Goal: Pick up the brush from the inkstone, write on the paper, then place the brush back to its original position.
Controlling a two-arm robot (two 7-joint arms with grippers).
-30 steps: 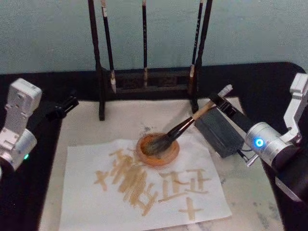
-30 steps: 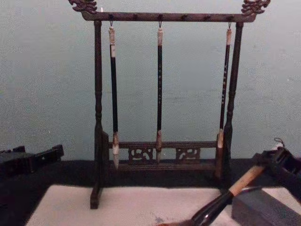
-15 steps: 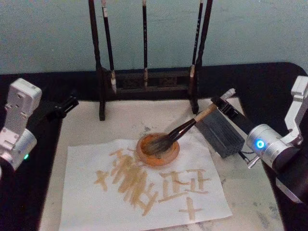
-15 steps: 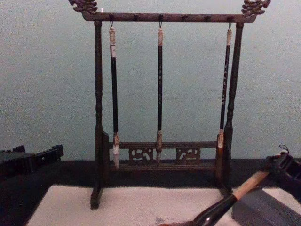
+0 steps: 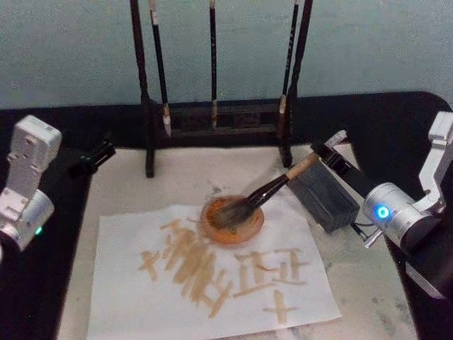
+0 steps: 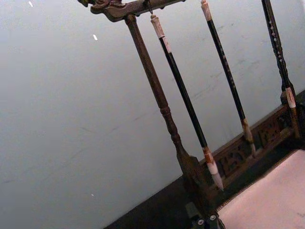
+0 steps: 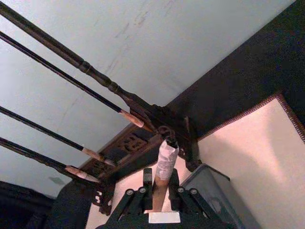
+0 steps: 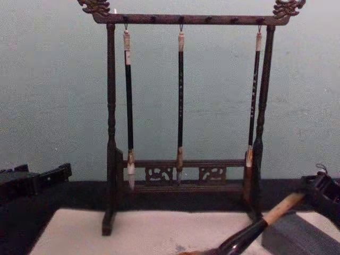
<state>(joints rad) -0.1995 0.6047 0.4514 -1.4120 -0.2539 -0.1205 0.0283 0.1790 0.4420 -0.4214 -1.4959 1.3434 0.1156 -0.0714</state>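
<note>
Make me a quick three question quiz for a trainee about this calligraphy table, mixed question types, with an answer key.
1. True or false: the right pincer grips the thick tan-shafted brush near its pale cap.
2. The bushy bristles rest in: A) the round orange-brown dish, B) the dark grey rectangular inkstone, C) the dark wooden brush rack.
3. How many thin black brushes hang on that rack?

Key: 1 true; 2 A; 3 three.
</note>
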